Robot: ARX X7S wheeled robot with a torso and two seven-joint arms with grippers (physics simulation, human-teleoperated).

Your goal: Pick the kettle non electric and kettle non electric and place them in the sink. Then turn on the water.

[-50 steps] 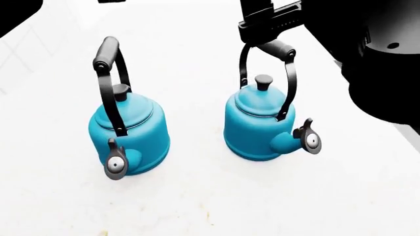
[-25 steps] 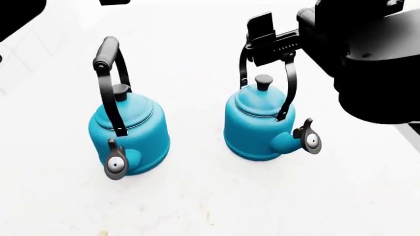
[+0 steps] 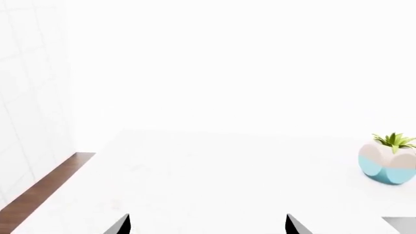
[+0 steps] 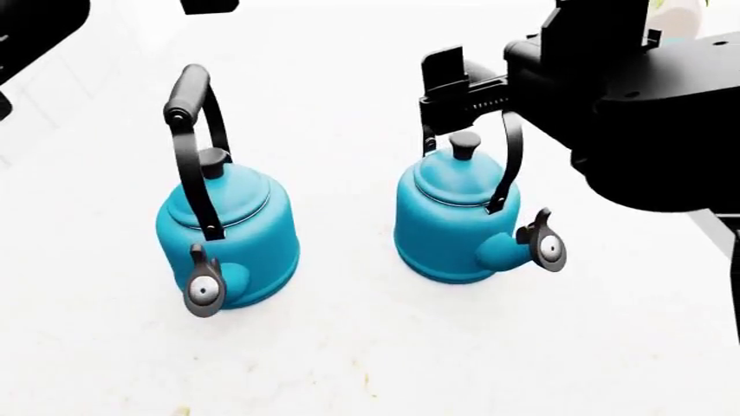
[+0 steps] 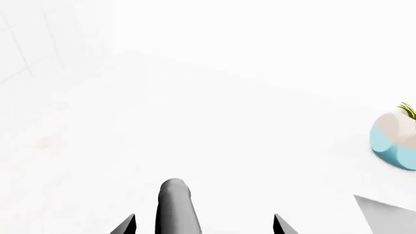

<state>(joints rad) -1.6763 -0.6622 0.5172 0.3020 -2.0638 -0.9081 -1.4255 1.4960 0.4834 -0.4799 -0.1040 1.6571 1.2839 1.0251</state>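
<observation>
Two turquoise kettles stand upright on the white counter. The left kettle (image 4: 227, 236) is untouched, its spout towards me. The right kettle (image 4: 455, 217) has its spout at the right. My right gripper (image 4: 463, 85) is open and straddles the top of the right kettle's black handle (image 4: 509, 165). In the right wrist view the handle (image 5: 175, 207) runs between the spread fingertips of this gripper (image 5: 202, 225), apart from both. My left gripper (image 3: 206, 225) is open and empty over bare counter. The sink is out of view.
A pale teal plant pot (image 3: 388, 163) stands on the counter and also shows in the right wrist view (image 5: 395, 141). A tiled wall (image 3: 26, 97) and a brown wooden strip (image 3: 46, 187) bound one side. A grey corner (image 5: 383, 214) shows beside the pot.
My right arm has come down and further into view, so its gripper now covers the top of the right kettle's handle. Both kettles have stayed put.
</observation>
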